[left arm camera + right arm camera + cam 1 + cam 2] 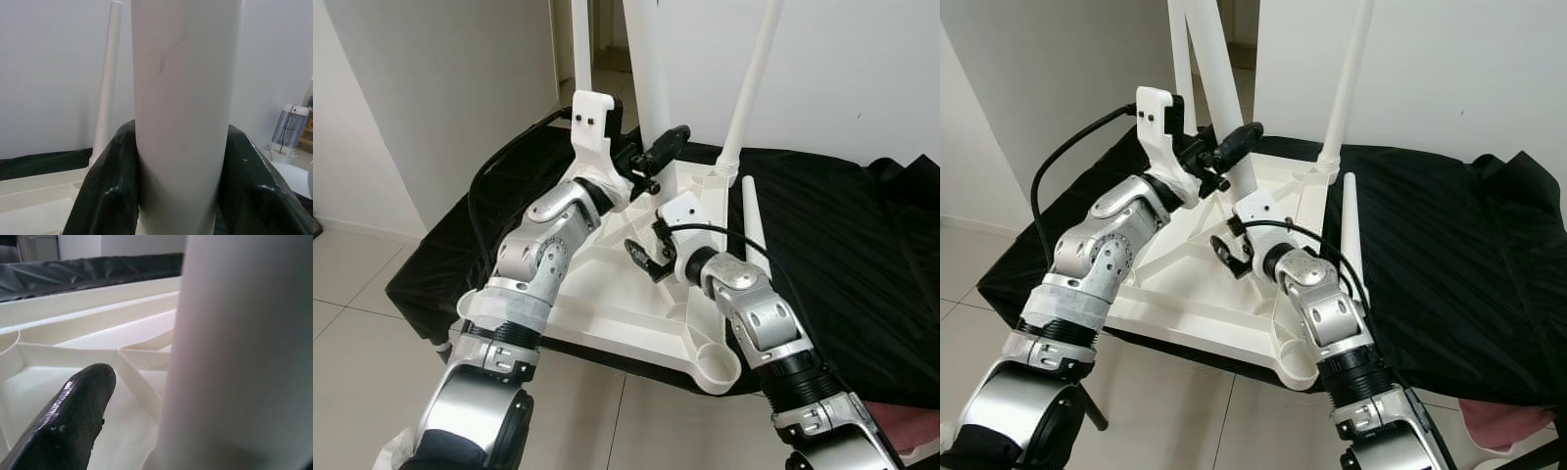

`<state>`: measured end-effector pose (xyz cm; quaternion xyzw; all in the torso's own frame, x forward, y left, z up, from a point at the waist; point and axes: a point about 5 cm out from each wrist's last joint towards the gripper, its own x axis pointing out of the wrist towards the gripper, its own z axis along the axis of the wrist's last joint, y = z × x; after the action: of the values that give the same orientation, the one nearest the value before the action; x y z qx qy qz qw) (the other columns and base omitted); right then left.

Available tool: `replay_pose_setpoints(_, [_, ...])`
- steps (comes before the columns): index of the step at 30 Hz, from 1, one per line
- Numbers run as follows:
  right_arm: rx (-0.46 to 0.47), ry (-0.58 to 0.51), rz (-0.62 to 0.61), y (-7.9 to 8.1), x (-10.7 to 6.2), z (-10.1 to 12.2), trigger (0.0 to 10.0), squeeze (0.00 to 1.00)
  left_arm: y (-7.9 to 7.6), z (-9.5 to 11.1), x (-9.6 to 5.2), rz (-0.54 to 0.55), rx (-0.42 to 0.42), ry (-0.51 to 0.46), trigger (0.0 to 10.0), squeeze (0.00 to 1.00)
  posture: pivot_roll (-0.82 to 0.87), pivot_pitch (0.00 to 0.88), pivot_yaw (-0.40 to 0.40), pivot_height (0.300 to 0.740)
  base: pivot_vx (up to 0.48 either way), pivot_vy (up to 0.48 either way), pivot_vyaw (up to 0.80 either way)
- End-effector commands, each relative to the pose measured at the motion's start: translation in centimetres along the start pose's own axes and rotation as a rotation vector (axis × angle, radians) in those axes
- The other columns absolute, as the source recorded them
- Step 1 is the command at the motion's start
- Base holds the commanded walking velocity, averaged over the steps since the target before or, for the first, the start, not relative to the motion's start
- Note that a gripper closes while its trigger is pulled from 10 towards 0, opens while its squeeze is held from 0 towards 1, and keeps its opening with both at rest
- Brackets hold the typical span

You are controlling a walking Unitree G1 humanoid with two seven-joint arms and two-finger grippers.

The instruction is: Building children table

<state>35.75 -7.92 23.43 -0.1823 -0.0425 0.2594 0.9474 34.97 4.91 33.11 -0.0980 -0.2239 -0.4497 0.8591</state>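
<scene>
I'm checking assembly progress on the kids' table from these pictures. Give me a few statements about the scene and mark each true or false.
1. The white tabletop lies upside down on a black cloth. True.
2. The left claw is closed around an upright white leg. True: its fingers press both sides.
3. All the legs are already standing in the tabletop. False: one loose leg lies flat beside it, and the near corner socket is empty.
4. The right claw is over the cloth, away from the table. False: it is low over the ribbed underside, next to the leg's base.
5. The cloth is red. False: black.
</scene>
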Motion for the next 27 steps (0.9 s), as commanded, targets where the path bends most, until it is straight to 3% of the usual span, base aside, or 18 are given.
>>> replay_pose_setpoints(1, [0.007,0.018,0.007,0.2,0.0,-0.5,10.0,0.00,-1.1,0.8,0.5,-0.138,0.029,-0.024,10.0,0.00,0.00,0.072,0.017,0.740,0.000,0.000,0.00])
replay_pose_setpoints(5, [0.006,0.009,0.012,0.2,0.1,-0.3,10.0,0.00,-1.2,0.8,0.5,-0.142,0.026,-0.025,10.0,0.00,0.00,0.072,0.017,0.740,0.000,0.000,0.00])
replay_pose_setpoints(6, [0.008,0.010,0.009,0.2,0.1,-0.4,4.0,0.00,-1.3,0.8,0.6,-0.143,0.025,-0.026,10.0,0.00,0.01,0.072,0.017,0.740,0.000,0.000,0.00])
replay_pose_setpoints(7, [0.015,0.008,0.003,0.2,0.1,-0.4,0.0,0.00,-1.3,0.8,0.6,-0.144,0.026,-0.026,10.0,0.00,0.01,0.072,0.016,0.740,0.000,0.000,0.00])
replay_pose_setpoints(20, [0.070,-0.013,-0.091,-0.8,-0.3,-0.2,0.0,0.00,-1.7,0.5,0.5,-0.162,0.015,-0.017,10.0,0.00,0.00,0.075,0.019,0.740,0.000,0.000,0.00])
replay_pose_setpoints(21, [0.080,-0.008,-0.118,-1.2,-0.5,-0.1,6.4,0.00,-2.0,0.4,0.4,-0.182,-0.012,-0.019,10.0,0.00,0.00,0.079,0.019,0.740,0.000,0.000,0.00])
replay_pose_setpoints(23, [0.080,-0.008,-0.118,-1.2,-0.5,-0.1,6.4,0.00,-2.0,0.4,0.4,-0.182,-0.012,-0.019,10.0,0.00,0.00,0.079,0.019,0.740,0.000,0.000,0.00])
replay_pose_setpoints(24, [0.109,-0.009,-0.150,-1.6,-0.7,-0.1,10.0,0.00,-2.1,0.4,0.4,-0.192,-0.031,-0.023,10.0,1.00,-0.01,0.082,0.019,0.740,0.000,0.000,0.00])
replay_pose_setpoints(27, [0.125,-0.018,-0.178,-1.7,-0.9,0.0,10.0,0.00,-2.5,0.5,0.4,-0.212,-0.037,-0.031,10.0,1.00,-0.01,0.079,0.021,0.740,0.000,0.000,0.00])
